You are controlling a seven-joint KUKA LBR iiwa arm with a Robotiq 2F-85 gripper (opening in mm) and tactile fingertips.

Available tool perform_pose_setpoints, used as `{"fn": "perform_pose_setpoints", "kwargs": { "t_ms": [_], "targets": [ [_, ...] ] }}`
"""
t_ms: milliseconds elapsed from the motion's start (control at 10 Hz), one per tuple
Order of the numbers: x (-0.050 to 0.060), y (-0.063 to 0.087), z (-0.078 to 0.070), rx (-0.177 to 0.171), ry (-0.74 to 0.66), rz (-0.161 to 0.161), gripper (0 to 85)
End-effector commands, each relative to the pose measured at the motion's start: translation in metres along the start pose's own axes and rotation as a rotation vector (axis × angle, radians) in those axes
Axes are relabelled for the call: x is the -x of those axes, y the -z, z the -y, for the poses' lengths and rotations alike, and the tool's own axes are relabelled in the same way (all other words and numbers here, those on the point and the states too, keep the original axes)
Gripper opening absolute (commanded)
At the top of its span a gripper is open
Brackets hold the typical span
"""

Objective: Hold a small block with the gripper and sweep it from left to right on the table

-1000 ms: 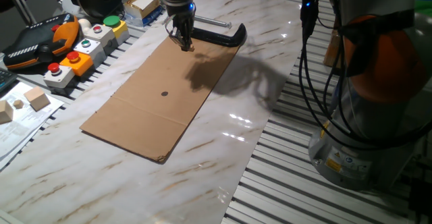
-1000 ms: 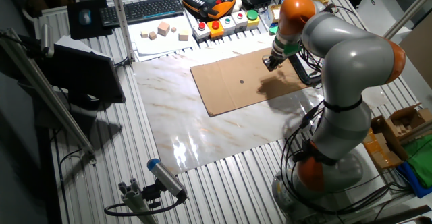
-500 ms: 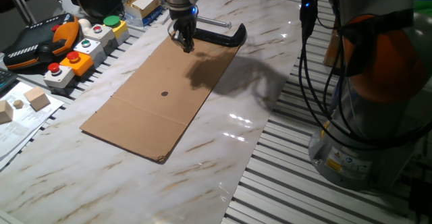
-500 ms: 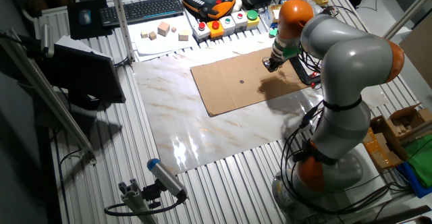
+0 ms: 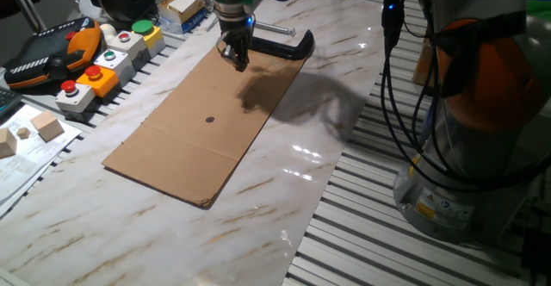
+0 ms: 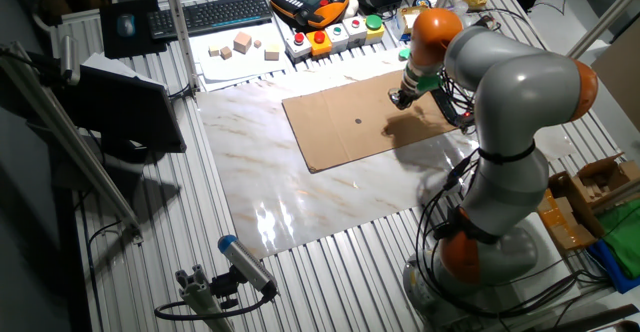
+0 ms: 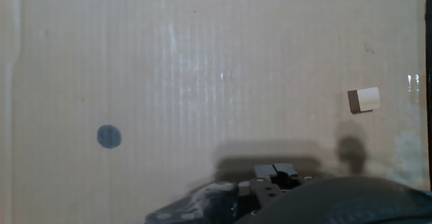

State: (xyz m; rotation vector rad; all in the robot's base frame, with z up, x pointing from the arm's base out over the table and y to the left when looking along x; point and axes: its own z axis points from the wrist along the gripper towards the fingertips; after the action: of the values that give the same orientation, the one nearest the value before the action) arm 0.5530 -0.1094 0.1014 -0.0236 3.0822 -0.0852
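Note:
In the hand view the small block [image 7: 363, 100], a tiny tan cube, lies on the brown cardboard sheet [image 7: 202, 62], off to the right of my gripper [image 7: 273, 172] and apart from it. The fingertips there stand pressed together with nothing between them. In one fixed view the gripper [image 5: 240, 60] hangs just above the far end of the cardboard [image 5: 207, 122], which lies on the white table [image 5: 284, 191]. The other fixed view shows the gripper [image 6: 397, 98] over the cardboard's right end [image 6: 350, 122]. The block is too small to pick out in either fixed view.
A black C-clamp [image 5: 284, 43] lies just behind the gripper. Push-button boxes [image 5: 103, 66] and an orange pendant [image 5: 52, 49] stand at the table's far-left edge. Larger pale wooden blocks [image 5: 47, 127] sit on paper at the left. A dark dot [image 7: 109, 136] marks the cardboard.
The gripper has come down slightly toward the cardboard. Nothing else has moved.

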Motion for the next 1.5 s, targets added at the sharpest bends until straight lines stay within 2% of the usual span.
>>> {"fn": "perform_pose_setpoints", "kwargs": {
  "t_ms": [0,200,300,500,700,1100,1300,1400],
  "targets": [
    [0.0007,0.0006,0.0009,0.001,-0.006,-0.001,0.7],
    [0.0008,-0.0010,0.0010,0.020,0.001,-0.010,0.7],
    [0.0010,-0.0024,0.0002,0.049,0.020,-0.014,0.7],
    [0.0016,-0.0031,-0.0034,0.075,0.065,-0.027,0.7],
    [0.0022,-0.0017,-0.0083,0.060,0.075,-0.044,0.7],
    [0.0022,-0.0017,-0.0083,0.019,0.014,-0.042,0.7],
    [0.0022,-0.0017,-0.0083,0.025,0.008,-0.061,0.7],
    [0.0022,-0.0017,-0.0083,0.017,0.006,-0.055,0.7]
  ]
}}
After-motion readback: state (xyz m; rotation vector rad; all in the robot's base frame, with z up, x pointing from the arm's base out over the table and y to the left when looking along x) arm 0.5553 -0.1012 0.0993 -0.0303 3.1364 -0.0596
